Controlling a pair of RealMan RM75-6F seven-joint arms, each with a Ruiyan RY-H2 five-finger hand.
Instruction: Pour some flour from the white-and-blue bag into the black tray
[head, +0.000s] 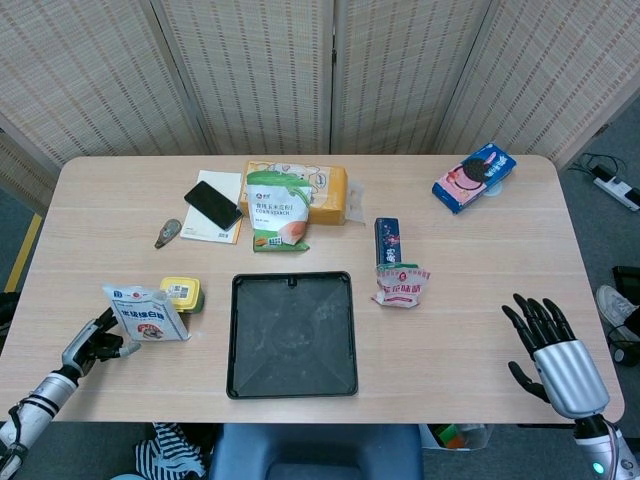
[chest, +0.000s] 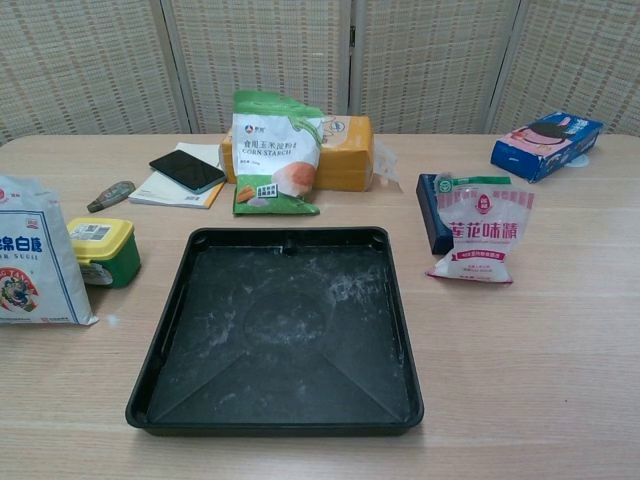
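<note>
I see white-and-blue bag (head: 146, 313) upright near table's (head: 470, 330) left front edge, just left of black tray (head: 292, 336) with yellow tub (head: 181, 293) touching bag's right side. Tray sits centre front, floor dusted white (chest view shows it best). My left hand (head: 92, 342) just beside bag's lower left corner, fingers loosely curled, nothing visibly gripped; cannot tell whether fingertips touch bag. My right hand (head: 553, 349) well apart at right front edge, fingers spread, holding nothing. Pink-and-white pouch (head: 401, 284) stands right of tray.
</note>
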